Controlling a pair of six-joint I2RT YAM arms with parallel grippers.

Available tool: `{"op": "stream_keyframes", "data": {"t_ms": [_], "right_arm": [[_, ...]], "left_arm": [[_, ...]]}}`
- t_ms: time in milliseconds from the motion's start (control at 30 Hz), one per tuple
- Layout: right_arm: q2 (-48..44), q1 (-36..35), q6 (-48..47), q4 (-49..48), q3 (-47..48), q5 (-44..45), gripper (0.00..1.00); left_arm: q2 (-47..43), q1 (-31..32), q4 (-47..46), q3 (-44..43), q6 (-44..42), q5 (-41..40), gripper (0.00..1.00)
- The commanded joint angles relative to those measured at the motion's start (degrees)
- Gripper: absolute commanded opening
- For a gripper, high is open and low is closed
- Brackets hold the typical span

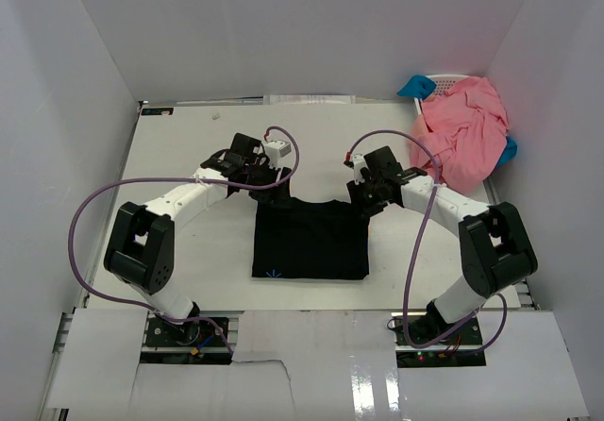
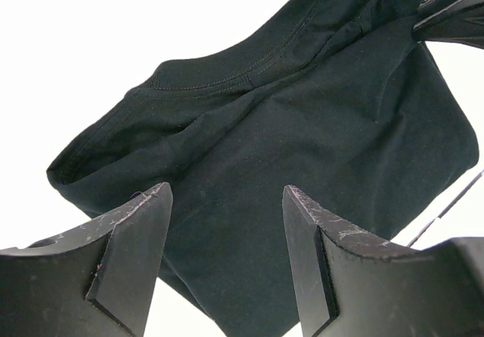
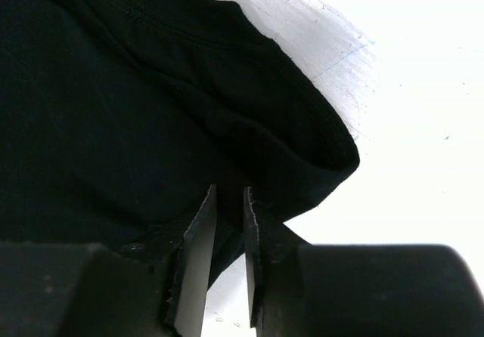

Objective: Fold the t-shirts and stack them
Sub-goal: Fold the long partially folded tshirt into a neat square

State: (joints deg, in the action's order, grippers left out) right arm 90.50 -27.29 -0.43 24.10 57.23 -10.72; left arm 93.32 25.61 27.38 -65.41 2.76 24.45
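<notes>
A black t-shirt [image 1: 310,240] lies folded into a rough square on the white table, with its collar [image 2: 219,76] toward the far side. My left gripper [image 1: 269,187] [image 2: 227,190] hovers open over the shirt's far left corner, nothing between its fingers. My right gripper [image 1: 363,199] [image 3: 229,190] is at the far right corner, its jaws drawn to a narrow gap with the shirt's dark folded edge [image 3: 302,125] between them. A salmon-pink t-shirt [image 1: 462,138] is heaped at the back right.
The pink heap spills over a white lattice basket [image 1: 445,82] at the table's back right corner, with blue cloth [image 1: 415,87] beside it. White walls close in the table on three sides. Purple cables [image 1: 94,204] loop off both arms.
</notes>
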Motion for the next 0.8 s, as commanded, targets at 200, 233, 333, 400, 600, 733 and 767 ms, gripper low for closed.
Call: {"op": "stream_keyframes", "data": {"t_ms": [200, 233, 333, 400, 600, 733, 767], "right_arm": [[2.2, 0.4, 1.7, 2.4, 1.0, 1.0, 0.08], [2.3, 0.4, 2.1, 2.5, 1.2, 1.4, 0.08], [2.3, 0.4, 2.5, 2.7, 1.3, 2.0, 0.08], [2.2, 0.5, 2.6, 2.6, 1.5, 1.6, 0.08], [2.6, 0.5, 2.8, 2.7, 2.1, 0.7, 0.08], [2.1, 0.6, 2.8, 2.7, 2.4, 0.1, 0.08], [2.0, 0.5, 2.8, 2.7, 2.4, 0.0, 0.08]], "left_arm": [[-0.2, -0.3, 1.5, -0.1, -1.4, -0.1, 0.68], [-0.1, -0.3, 1.5, 0.0, -1.4, -0.3, 0.68], [-0.4, -0.3, 1.5, 0.5, -1.4, -0.5, 0.68], [-0.5, -0.3, 1.5, 0.9, -1.4, -0.8, 0.68], [0.1, -0.3, 1.5, 1.7, -1.7, -1.5, 0.59], [1.5, -0.3, 1.8, 1.4, -1.7, -4.1, 0.60], [1.6, -0.3, 1.9, 1.5, -1.8, -4.7, 0.60]]}}
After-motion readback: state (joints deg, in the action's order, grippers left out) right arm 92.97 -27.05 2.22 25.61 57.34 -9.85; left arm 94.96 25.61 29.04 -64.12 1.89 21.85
